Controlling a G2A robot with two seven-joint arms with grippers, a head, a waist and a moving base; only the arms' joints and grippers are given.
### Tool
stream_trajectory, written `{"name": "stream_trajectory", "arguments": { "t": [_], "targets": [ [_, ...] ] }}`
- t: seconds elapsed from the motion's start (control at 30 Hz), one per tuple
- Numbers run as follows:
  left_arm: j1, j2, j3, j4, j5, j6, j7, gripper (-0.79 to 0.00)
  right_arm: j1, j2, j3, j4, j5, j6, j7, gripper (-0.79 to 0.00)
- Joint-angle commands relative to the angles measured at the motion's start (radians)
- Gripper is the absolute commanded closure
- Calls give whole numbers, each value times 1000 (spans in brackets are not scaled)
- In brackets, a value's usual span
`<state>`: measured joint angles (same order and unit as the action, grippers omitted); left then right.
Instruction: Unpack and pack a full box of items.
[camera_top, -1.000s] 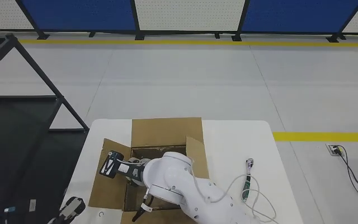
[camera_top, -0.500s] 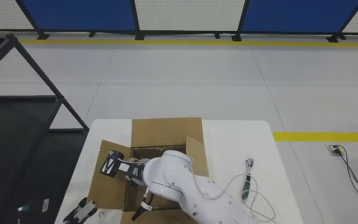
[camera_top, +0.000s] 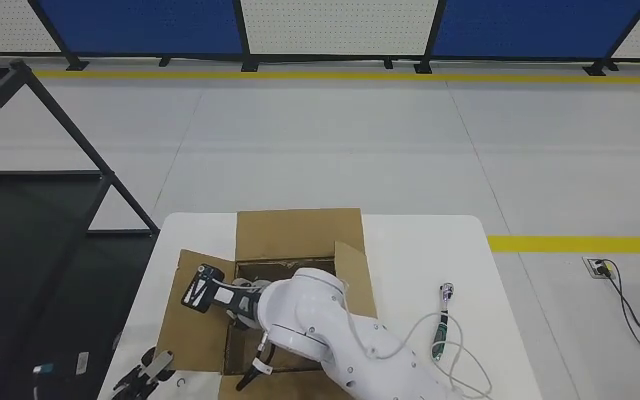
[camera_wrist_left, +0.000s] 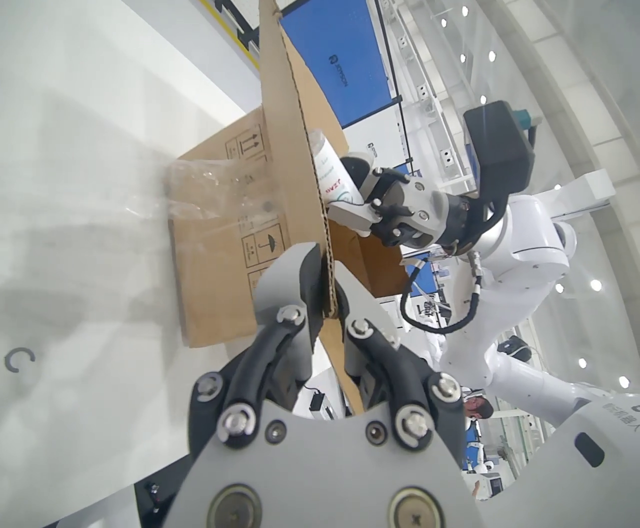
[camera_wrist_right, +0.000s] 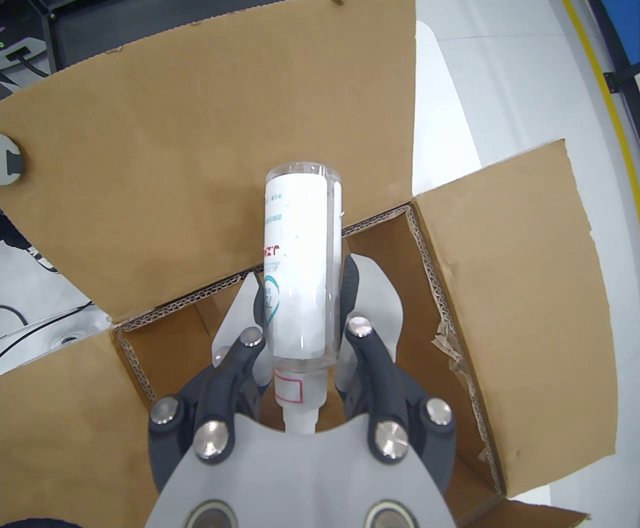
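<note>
An open cardboard box (camera_top: 298, 236) sits mid-table with its flaps spread. My right gripper (camera_wrist_right: 302, 285) is shut on a clear bottle with a white label (camera_wrist_right: 299, 235), held by its neck end over the box's open inside, base pointing at a flap (camera_wrist_right: 200, 125). In the left wrist view the same bottle (camera_wrist_left: 331, 175) pokes out past the flap edge in the right gripper (camera_wrist_left: 385, 210). My left gripper (camera_wrist_left: 325, 280) is shut on the edge of the box's left flap (camera_wrist_left: 295, 150); from above it sits at that flap's near corner (camera_top: 150, 368).
Crumpled clear plastic (camera_wrist_left: 215, 192) lies against the box's outer wall. A small ring (camera_wrist_left: 19, 360) lies on the white table (camera_top: 420, 250). A green-handled tool with a cable (camera_top: 440, 335) lies right of the box. A dark rack (camera_top: 60, 200) stands left of the table.
My left gripper has moved right along the table's front edge to the left flap's near corner. The right arm with the bottle has barely shifted.
</note>
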<state>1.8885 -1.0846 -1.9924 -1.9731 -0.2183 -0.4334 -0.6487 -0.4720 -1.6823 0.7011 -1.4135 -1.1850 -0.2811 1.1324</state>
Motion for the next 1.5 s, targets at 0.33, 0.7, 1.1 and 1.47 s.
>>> {"name": "stream_trajectory", "arguments": {
  "t": [0.33,0.7,1.1,1.47],
  "targets": [
    [4,-2,-56,26,-63,16,24,0,-133,45,123,-177,-120,37,77,0],
    [-39,5,-104,77,-85,13,-28,0,-226,73,217,-304,-208,50,134,0],
    [-104,15,-99,149,-34,3,-77,0,-353,103,337,-459,-289,66,168,0],
    [-128,18,-90,182,-10,3,-71,0,-441,123,444,-484,-275,85,145,0]
  ]
}}
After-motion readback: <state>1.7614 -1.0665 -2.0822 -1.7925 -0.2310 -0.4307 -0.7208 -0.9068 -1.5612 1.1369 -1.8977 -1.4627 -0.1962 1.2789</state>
